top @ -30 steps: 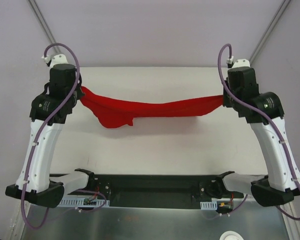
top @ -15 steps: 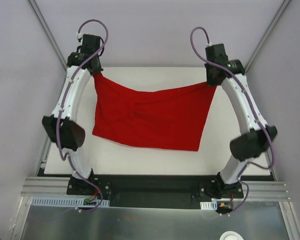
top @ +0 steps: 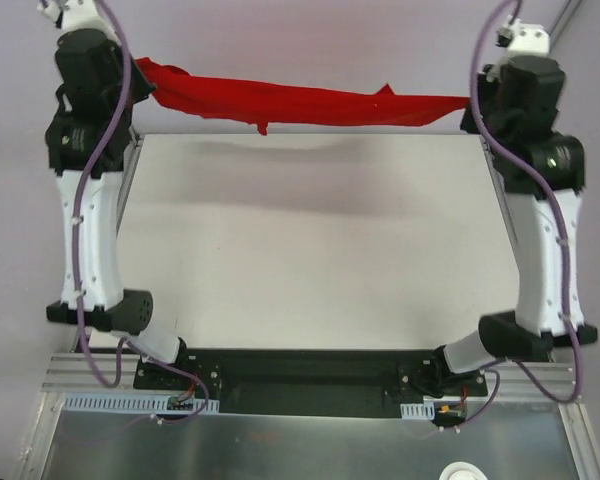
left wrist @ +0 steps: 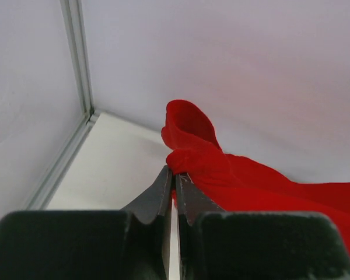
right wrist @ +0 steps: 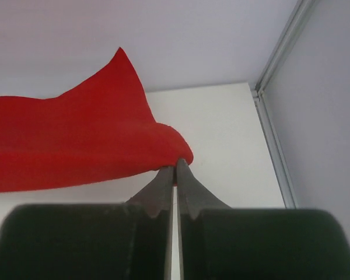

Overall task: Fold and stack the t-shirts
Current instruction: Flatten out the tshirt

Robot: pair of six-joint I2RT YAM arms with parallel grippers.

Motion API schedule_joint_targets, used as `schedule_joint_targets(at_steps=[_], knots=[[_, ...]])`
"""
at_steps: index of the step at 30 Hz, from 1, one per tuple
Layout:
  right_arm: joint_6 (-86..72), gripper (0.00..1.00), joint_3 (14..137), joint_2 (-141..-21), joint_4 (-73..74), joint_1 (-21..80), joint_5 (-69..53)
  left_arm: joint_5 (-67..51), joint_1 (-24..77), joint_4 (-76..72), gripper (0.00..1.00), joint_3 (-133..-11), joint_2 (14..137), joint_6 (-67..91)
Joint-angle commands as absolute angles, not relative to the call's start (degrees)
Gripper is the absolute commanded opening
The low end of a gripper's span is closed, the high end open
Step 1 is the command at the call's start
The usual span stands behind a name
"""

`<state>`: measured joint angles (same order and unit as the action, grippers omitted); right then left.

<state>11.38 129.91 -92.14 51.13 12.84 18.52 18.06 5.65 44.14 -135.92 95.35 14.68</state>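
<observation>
The red t-shirt (top: 300,101) is stretched in the air as a narrow band above the table's far edge, between both raised arms. My left gripper (left wrist: 175,173) is shut on the shirt's left end (left wrist: 198,157), where the cloth bunches over the fingertips. My right gripper (right wrist: 176,163) is shut on the shirt's right end (right wrist: 93,140), and the cloth spreads away to the left. In the top view both grippers' fingers are hidden behind the wrists, left (top: 90,60) and right (top: 525,80).
The white table (top: 310,240) lies below the shirt. Pale enclosure walls with metal corner posts (left wrist: 76,58) (right wrist: 280,64) stand close behind both grippers. The arm bases sit on a black rail (top: 300,375) at the near edge.
Both arms have swung up and back, carrying the shirt from hanging over the table to stretched taut high at the far edge. Both grips held.
</observation>
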Motion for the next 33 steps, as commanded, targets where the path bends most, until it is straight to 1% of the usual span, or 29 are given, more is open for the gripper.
schedule_joint_targets(at_steps=[1,3,4,6,7,8,9,10,11,12,13,14,15,17,19,21,24,25,26,27,28,29,30,31,33], knots=[[12.57,0.01,120.88,-82.45,49.04,12.83,17.84,14.52,5.89,42.19,0.0,-126.27,90.27,13.8],[11.69,0.01,114.64,-80.26,49.92,12.74,16.97,12.49,5.98,42.45,0.0,-119.74,88.51,15.11],[11.08,0.01,106.78,-78.85,49.49,12.83,15.14,9.78,6.06,42.45,0.0,-112.75,87.9,15.9],[9.76,0.01,98.83,-74.82,46.78,13.09,14.24,8.09,6.41,42.45,0.0,-105.07,85.88,18.27],[9.58,0.01,89.91,-73.58,45.63,13.36,13.02,6.78,6.42,42.45,0.0,-98.07,85.26,19.06],[8.1,0.01,86.78,-72.61,45.09,13.36,12.92,5.55,6.59,42.45,0.0,-94.69,84.82,19.68],[8.0,0.01,83.27,-71.12,44.83,13.62,12.83,3.54,6.5,42.28,0.07,-91.35,84.9,20.21],[8.0,0.2,79.67,-70.58,43.0,14.32,13.09,1.86,6.59,42.97,0.42,-86.53,85.51,19.61],[7.04,0.24,74.5,-70.32,43.67,14.5,13.44,0.11,6.77,43.07,0.72,-83.7,86.13,19.43],[7.03,0.32,72.09,-69.62,43.33,15.11,13.88,0.09,6.77,43.41,0.99,-80.89,86.05,20.73],[7.03,0.52,70.33,-69.09,43.42,15.9,13.54,0.17,7.03,44.29,0.99,-75.64,84.04,21.87],[6.86,0.63,66.57,-68.12,43.07,16.52,14.06,0.7,7.64,43.43,0.99,-72.98,82.28,22.67],[6.77,0.85,65.23,-65.42,42.2,17.13,14.41,2.44,8.69,43.07,0.99,-70.95,80.61,22.94],[6.59,0.98,64.16,-62.94,42.01,17.4,15.03,2.64,8.88,42.89,0.99,-67.94,76.32,22.42],[7.82,0.97,65.47,-61.61,42.27,17.49,15.99,3.95,8.88,42.89,0.99,-68.2,74.45,21.89],[8.87,0.97,69.07,-63.89,43.76,17.4,16.96,3.61,8.88,42.89,0.99,-69.69,74.79,21.01],[9.14,0.97,72.67,-69.32,44.12,17.49,16.53,1.24,8.88,42.8,0.98,-74.96,80.14,20.22],[9.05,0.97,73.03,-70.65,43.6,17.4,15.57,-1.9,8.96,42.72,0.92,-77.49,84.59,19.95],[8.79,0.97,73.56,-73.97,43.33,17.4,15.12,-3.85,8.96,42.63,0.82,-78.91,87.51,19.69],[8.53,0.97,74.61,-75.66,43.5,17.58,15.03,-5.26,9.05,43.58,0.65,-80.49,90.76,19.25],[8.18,0.97,75.23,-77.33,43.16,17.49,13.55,-10.49,9.05,44.29,0.53,-83.38,97.84,19.07],[7.74,0.97,76.02,-80.65,43.68,17.66,13.54,-11.59,9.23,46.65,0.37,-85.84,101.91,18.55],[7.39,0.97,76.55,-82.25,43.94,17.67,13.1,-12.12,9.66,48.58,0.12,-88.04,105.69,18.72],[6.86,0.97,77.77,-83.83,44.47,17.75,11.96,-14.13,10.45,52.34,0.0,-92.33,112.61,17.85],[6.68,0.97,78.31,-87.7,45.08,17.93,10.47,-13.53,11.77,53.53,0.0,-95.17,116.35,17.76]])
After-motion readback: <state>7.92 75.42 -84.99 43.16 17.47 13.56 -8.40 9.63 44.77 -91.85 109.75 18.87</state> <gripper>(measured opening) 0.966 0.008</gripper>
